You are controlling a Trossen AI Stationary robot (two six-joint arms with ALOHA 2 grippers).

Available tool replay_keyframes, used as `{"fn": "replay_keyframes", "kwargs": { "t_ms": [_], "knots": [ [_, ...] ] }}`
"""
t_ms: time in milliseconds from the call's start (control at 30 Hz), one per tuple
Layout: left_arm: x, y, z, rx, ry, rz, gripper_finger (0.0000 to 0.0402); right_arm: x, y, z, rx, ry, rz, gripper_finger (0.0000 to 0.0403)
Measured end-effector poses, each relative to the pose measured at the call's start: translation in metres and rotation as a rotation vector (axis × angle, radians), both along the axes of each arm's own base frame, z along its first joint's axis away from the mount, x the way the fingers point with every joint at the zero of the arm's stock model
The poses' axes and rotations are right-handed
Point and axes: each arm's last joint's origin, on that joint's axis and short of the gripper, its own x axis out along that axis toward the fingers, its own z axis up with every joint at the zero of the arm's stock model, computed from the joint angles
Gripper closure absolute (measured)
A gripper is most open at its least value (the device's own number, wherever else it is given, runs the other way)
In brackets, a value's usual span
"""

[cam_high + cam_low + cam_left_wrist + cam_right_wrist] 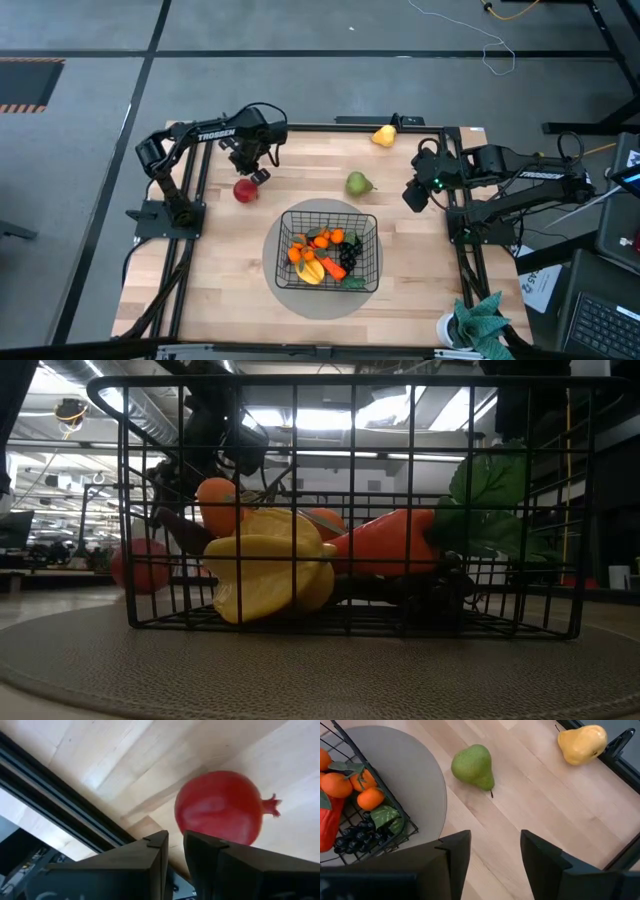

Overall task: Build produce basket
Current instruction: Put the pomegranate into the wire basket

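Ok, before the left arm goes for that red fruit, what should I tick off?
1. Red fruit lies free on the table, nothing on it: ok.
2. Left gripper sits close beside the fruit: ok.
3. Left fingers nearly shut, too narrow for the fruit: not ok.
4. Basket on the round mat has room among the produce: ok.
5. Right gripper open, off to the side, clear of the path: ok.
6. Green pear and yellow pear remain outside the basket: not ok.
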Motion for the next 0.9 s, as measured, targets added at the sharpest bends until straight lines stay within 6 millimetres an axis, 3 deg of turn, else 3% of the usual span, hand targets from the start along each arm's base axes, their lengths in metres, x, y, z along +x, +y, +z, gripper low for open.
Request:
{"fn": "replay_keyframes", "kwargs": {
  "t_ms": [333,467,600,800,900],
  "knots": [
    [-0.005,-0.006,0.01,-0.063,0.05,-0.015,0.036,0.001,0.0,0.0,-0.008,-0.008,-0.003,0.0242],
    [-0.005,-0.024,0.027,-0.142,-0.085,0.107,0.0382,0.001,0.0,0.0,-0.009,-0.008,-0.004,0.0242],
    [-0.002,-0.05,0.029,-0.105,-0.069,0.159,0.0399,0.001,0.0,0.0,-0.008,-0.008,-0.004,0.0242],
    [-0.009,-0.086,-0.007,-0.106,0.093,0.12,0.0401,0.0,0.0,0.0,-0.008,0.001,0.002,0.0242],
    [-0.013,-0.096,-0.027,-0.098,0.11,0.077,0.04,0.0,0.0,0.0,-0.019,0.008,0.023,0.0242]
  ]
}}
